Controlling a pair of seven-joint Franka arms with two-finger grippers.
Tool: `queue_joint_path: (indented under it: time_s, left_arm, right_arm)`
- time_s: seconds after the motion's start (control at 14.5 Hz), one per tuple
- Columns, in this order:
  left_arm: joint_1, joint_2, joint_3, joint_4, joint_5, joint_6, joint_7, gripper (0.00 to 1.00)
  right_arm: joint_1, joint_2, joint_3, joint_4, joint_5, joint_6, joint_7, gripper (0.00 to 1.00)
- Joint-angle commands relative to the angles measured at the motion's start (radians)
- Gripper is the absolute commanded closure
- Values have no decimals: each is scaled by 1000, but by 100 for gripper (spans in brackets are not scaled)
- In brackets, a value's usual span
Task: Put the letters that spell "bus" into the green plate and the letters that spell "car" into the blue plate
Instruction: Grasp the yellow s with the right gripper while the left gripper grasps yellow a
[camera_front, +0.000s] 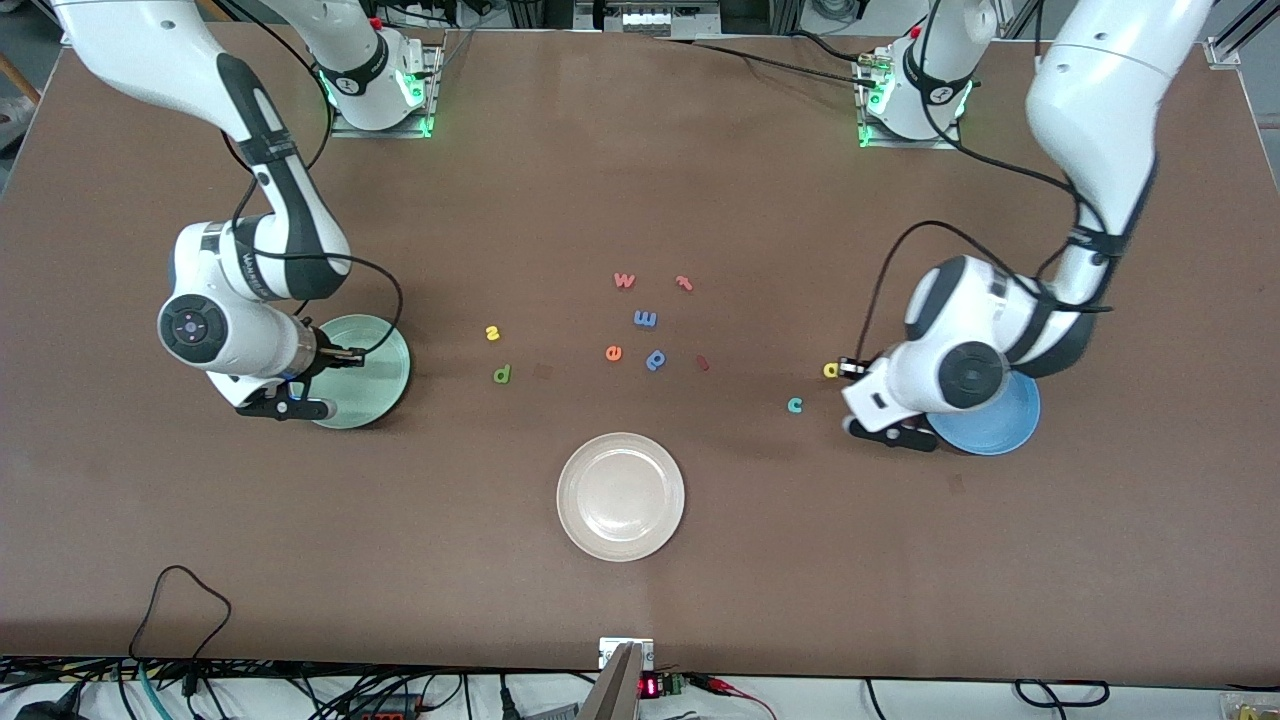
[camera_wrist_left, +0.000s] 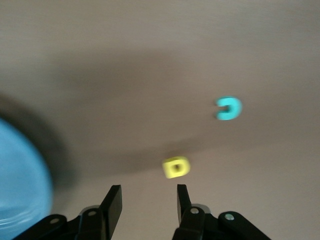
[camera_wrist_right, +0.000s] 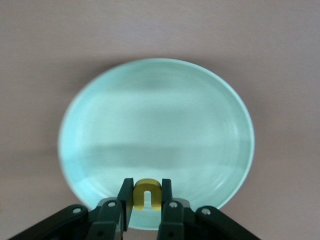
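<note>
My right gripper (camera_wrist_right: 147, 186) is shut on the yellow u (camera_wrist_right: 147, 195) and hangs over the pale green plate (camera_wrist_right: 155, 115), seen in the front view at the right arm's end (camera_front: 385, 385). My left gripper (camera_wrist_left: 147, 197) stands open and empty just above the table, next to the yellow a (camera_wrist_left: 176, 167), with the teal c (camera_wrist_left: 229, 108) a little past it. The blue plate (camera_front: 1005, 425) lies under the left arm's wrist. The yellow s (camera_front: 492, 333) and green d (camera_front: 502, 374) lie on the table between the green plate and the middle cluster.
A cream-white plate (camera_front: 620, 496) sits nearer the front camera at mid-table. Loose letters lie in the middle: a red w (camera_front: 624, 280), a red t (camera_front: 684, 283), a blue m (camera_front: 645, 318), an orange e (camera_front: 613, 352) and a blue p (camera_front: 656, 359).
</note>
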Motion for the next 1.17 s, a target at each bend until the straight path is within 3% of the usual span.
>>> queue_joint_path:
  time_s: [0.0,0.07,0.14,0.21,0.62,0.76,0.89,1.1]
  left_arm:
    - [5,1,4,-106,-5,156,-20,44]
    - [6,1,4,-147,-5,220,-23,44]
    - [6,1,4,-169,-5,253,-41,44]
    - [5,1,4,-180,-5,261,-57,44]
    - [3,-7,4,-197,-4,262,-71,45]
    - [3,-7,4,-203,-4,262,-71,49]
    - [3,-7,4,-207,-2,262,-71,53]
    - [3,-7,4,-207,0,262,-71,58]
  right_arm:
    - [-3,15,15,-11,-4,32,-9,53]
    - [-3,15,15,-11,-4,33,-9,39]
    - [-3,15,15,-11,-4,32,-9,8]
    - [-1,9,15,-11,-4,24,-9,0]
    - [132,-50,30,-39,3,10,115,0]
    - [143,-55,87,-91,28,74,121,1]
    - [152,-60,136,-155,28,172,121,9]
    - [207,-51,141,-160,22,191,110,28]
